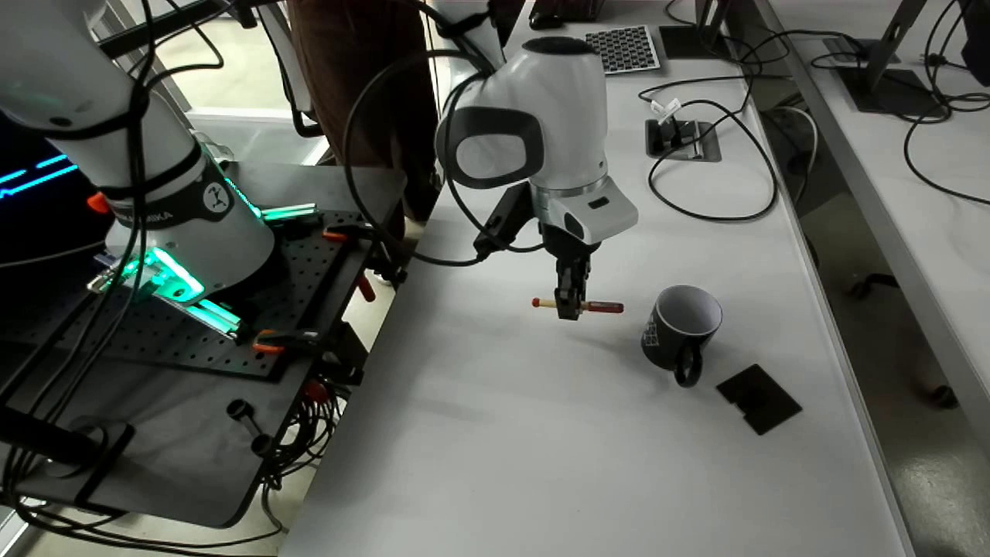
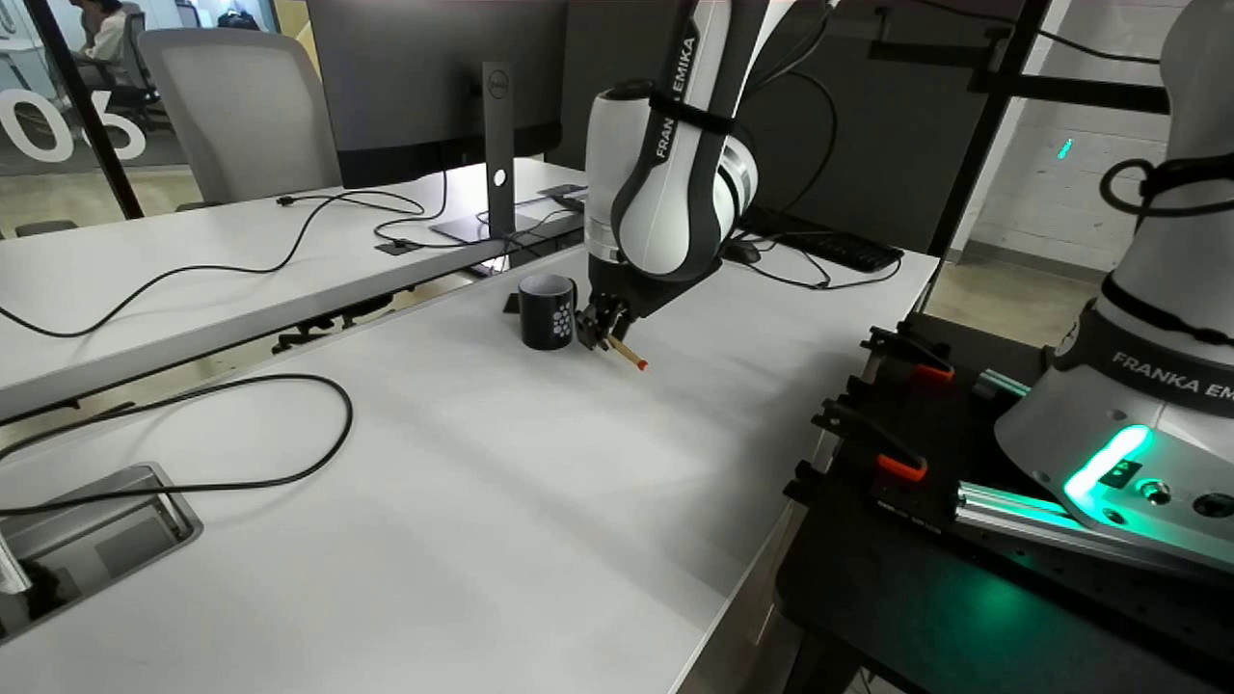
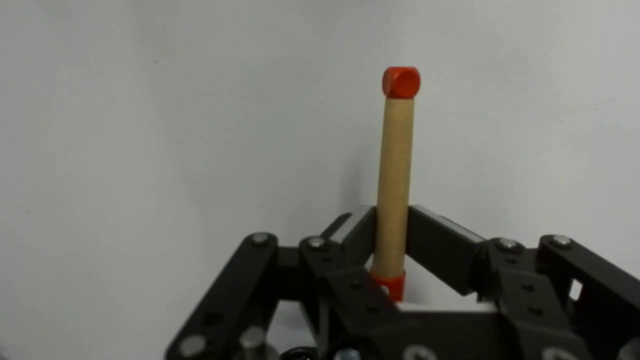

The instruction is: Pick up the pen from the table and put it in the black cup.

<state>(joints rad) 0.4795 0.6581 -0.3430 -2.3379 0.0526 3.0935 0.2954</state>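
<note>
Gripping pen [image 3: 395, 182], pincer [image 1: 570, 308] hangs nr upright, pale-lined blk cup [image 1: 668, 340].

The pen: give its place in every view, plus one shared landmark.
In an exterior view: pen right of centre, left of black cup.
In an exterior view: pen near centre, right of black cup.
In the wrist view: pen right of centre, running up the frame.
Shared landmark: the jaws, closed on the pen.

A red-and-tan pen [image 3: 394, 182] is held aloft, roughly level, near an upright black cup [image 1: 677, 336] with a pale interior.
</note>
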